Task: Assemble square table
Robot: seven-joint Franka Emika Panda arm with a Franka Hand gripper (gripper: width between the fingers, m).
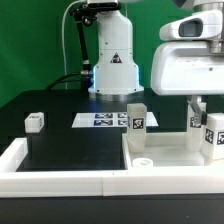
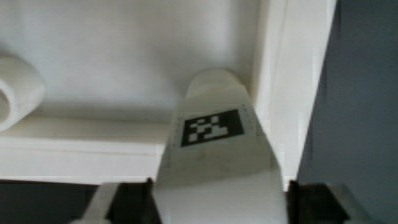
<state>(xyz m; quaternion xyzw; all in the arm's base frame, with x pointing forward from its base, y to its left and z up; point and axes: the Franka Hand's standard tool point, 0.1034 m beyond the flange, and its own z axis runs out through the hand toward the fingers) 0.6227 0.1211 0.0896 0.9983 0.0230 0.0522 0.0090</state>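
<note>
- While the gripper [image 2: 217,207] straddles one tagged leg [image 2: 217,135], I cannot tell whether its partly open jaws actually grip it.
- That leg is on the square slab [image 1: 172,150], beside its rim, at the exterior view's right.

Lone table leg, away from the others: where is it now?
The leg sits at the exterior view's far left, on the black table near the border rail, left of the marker board.

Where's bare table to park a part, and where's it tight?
Free: the black table between the loose leg, the marker board, the front border rail and the square slab. Crowded: the exterior view's right, with upright legs and the gripper at the slab.
</note>
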